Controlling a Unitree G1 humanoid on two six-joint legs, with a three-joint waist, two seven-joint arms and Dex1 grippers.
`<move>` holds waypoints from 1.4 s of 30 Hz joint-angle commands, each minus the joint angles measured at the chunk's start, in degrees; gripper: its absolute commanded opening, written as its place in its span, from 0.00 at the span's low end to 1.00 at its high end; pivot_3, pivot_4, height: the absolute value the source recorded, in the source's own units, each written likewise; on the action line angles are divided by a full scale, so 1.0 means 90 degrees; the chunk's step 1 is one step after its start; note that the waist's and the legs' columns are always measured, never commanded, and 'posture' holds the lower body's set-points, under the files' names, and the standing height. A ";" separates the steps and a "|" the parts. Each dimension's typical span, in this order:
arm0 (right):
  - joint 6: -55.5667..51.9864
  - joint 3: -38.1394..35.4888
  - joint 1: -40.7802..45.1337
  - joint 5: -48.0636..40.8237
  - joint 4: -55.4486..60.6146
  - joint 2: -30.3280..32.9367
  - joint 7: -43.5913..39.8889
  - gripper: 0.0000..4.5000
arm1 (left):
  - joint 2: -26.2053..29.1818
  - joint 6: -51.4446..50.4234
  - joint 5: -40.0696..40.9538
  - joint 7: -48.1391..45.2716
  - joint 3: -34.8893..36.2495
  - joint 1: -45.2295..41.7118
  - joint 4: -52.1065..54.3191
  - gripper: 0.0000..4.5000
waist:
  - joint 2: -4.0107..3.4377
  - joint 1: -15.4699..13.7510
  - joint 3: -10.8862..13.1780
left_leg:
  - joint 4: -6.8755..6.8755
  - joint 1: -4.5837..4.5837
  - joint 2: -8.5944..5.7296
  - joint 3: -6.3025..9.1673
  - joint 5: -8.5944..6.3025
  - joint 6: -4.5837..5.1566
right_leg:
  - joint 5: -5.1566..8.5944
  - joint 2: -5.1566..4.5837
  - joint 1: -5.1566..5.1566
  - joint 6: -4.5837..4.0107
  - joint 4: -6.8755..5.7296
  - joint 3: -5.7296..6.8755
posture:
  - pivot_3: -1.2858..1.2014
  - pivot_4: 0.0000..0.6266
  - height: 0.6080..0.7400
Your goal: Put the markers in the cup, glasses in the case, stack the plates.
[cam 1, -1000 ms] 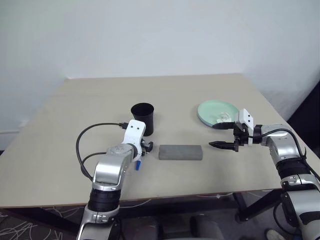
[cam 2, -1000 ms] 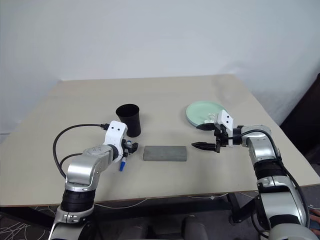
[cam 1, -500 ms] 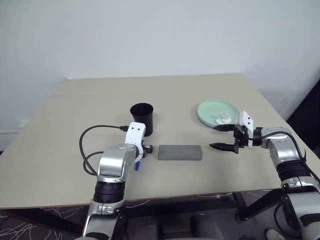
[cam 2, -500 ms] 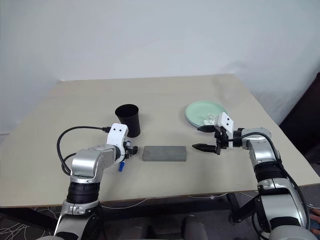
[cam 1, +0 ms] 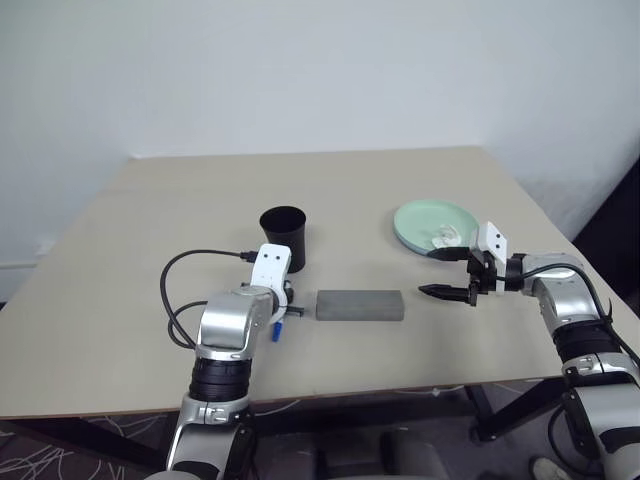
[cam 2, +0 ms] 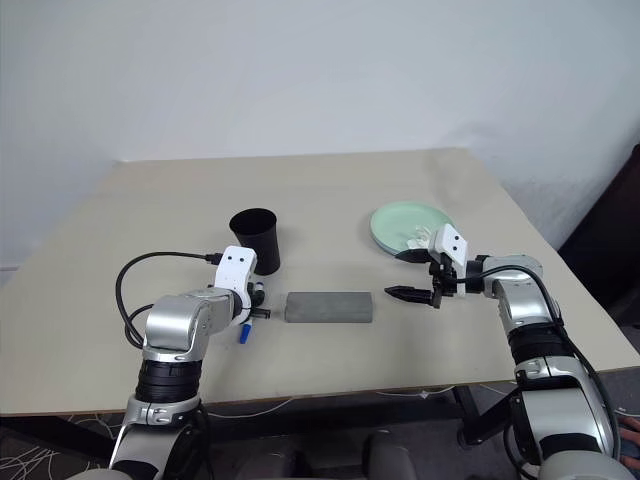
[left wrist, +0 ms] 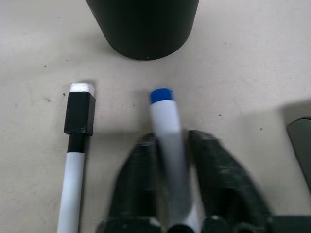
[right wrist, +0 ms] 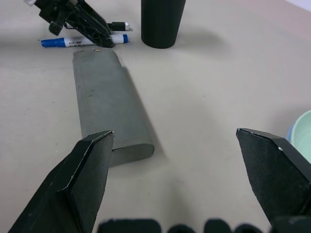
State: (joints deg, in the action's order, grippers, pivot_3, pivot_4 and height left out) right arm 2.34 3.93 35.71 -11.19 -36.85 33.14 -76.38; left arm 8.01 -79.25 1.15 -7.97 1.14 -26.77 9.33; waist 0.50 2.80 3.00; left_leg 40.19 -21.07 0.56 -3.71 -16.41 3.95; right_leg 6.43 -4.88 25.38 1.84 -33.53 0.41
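My left gripper is shut on a white marker with a blue cap that lies on the table just in front of the black cup. A second marker, with a black cap, lies beside it, untouched. The grey case lies shut, to the right of that gripper. Right of the case, my right gripper hovers open, pointing left. The mint green plate sits behind it, with a light blue rim showing underneath. The glasses are out of view.
A crumpled white tissue rests on the green plate. The beige table has its front edge close behind both arms. The left arm's black cable loops above the tabletop.
The left gripper's fingers have closed onto the blue-capped marker, and its elbow has swung inward. The right arm has not moved.
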 commanded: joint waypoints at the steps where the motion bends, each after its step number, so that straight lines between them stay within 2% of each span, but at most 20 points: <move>1: 0.0092 -0.0150 0.0081 -0.0061 0.0089 0.0064 0.0028 0.97 | -0.0021 0.0041 0.0134 -0.0016 0.0086 -0.0268 0.0080 0.03 | 0.0000 0.0000 0.0000 | 0.0000 0.0000 0.0000 0.0000 0.0000 0.0000 | 0.0000 0.0000 0.0000 0.0000 0.0001 0.0000 | 0.52 0.00 0.94; 5: 0.0091 -0.0155 0.0076 -0.0059 0.0089 0.0082 0.0028 0.97 | -0.0001 0.0007 0.0270 -0.0108 0.0105 -0.0424 0.0130 0.03 | 0.0002 0.0000 0.0001 | 0.0000 -0.0001 0.0000 0.0000 0.0000 0.0000 | 0.0000 0.0000 0.0000 0.0000 0.0003 0.0000 | 0.52 0.00 0.94; 8: 0.0089 -0.0161 0.0096 -0.0054 0.0080 0.0102 0.0028 0.97 | 0.0221 0.0101 0.0605 -0.0557 -0.0122 -0.0505 0.0375 0.03 | 0.0003 0.0000 0.0002 | -0.0001 -0.0001 -0.0001 -0.0001 0.0000 0.0000 | 0.0000 0.0000 0.0001 0.0000 0.0003 0.0000 | 0.52 0.00 0.94; 15: 0.0100 -0.0150 0.0170 -0.0024 0.0021 0.0112 0.0040 0.97 | 0.1561 0.0944 0.1328 -0.2115 -0.1175 -0.0333 0.1119 0.03 | 0.0004 0.0021 0.0003 | -0.0015 0.0005 0.0000 -0.0009 -0.0004 -0.0007 | 0.0001 0.0001 0.0005 -0.0002 0.0003 -0.0004 | 0.52 0.00 0.94; 19: 0.0126 -0.0136 0.0236 -0.0003 -0.0053 0.0092 0.0050 0.97 | 0.1918 0.1855 0.1445 -0.2636 -0.1344 -0.0393 0.1156 0.03 | 0.0004 0.0019 0.0004 | -0.0016 0.0005 0.0001 -0.0011 -0.0004 -0.0007 | 0.0002 0.0001 0.0005 -0.0002 0.0007 -0.0005 | 0.52 0.00 0.94; 30: 0.0212 -0.0120 0.0369 0.0037 -0.0182 0.0028 0.0075 0.97 | 0.1115 0.6601 0.0756 -0.1925 -0.0556 -0.1572 -0.1283 0.03 | 0.0009 -0.0002 0.0005 | -0.0021 0.0001 0.0000 -0.0027 0.0010 0.0016 | 0.0001 0.0000 -0.0001 -0.0002 0.0037 -0.0014 | 0.52 0.00 0.94; 34: 0.0201 -0.0127 0.0355 0.0032 -0.0144 0.0030 0.0090 0.97 | 0.0885 0.8146 0.0369 -0.1318 -0.0382 -0.1816 -0.2491 0.03 | 0.0009 -0.0006 0.0005 | -0.0037 -0.0005 -0.0001 -0.0040 0.0010 0.0018 | -0.0001 0.0005 0.0000 -0.0001 0.0058 -0.0012 | 0.52 0.00 0.94; 42: 0.0197 -0.0157 0.0264 0.0021 -0.0078 0.0085 0.0103 0.97 | 0.0750 1.0347 -0.0158 -0.0211 -0.0083 -0.2228 -0.4734 0.03 | 0.0008 -0.0013 0.0005 | -0.0036 -0.0019 0.0000 -0.0040 0.0011 0.0018 | -0.0007 0.0002 0.0000 0.0002 0.0066 0.0010 | 0.52 0.00 0.94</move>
State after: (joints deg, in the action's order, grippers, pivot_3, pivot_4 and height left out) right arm 3.26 3.84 37.46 -10.53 -39.18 33.13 -75.71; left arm 15.13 9.35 0.55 -11.67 -0.61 -44.15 -31.52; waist 0.58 2.68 3.04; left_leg 39.87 -21.26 0.56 -4.06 -16.32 4.11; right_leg 6.35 -4.88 25.40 1.88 -32.93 0.53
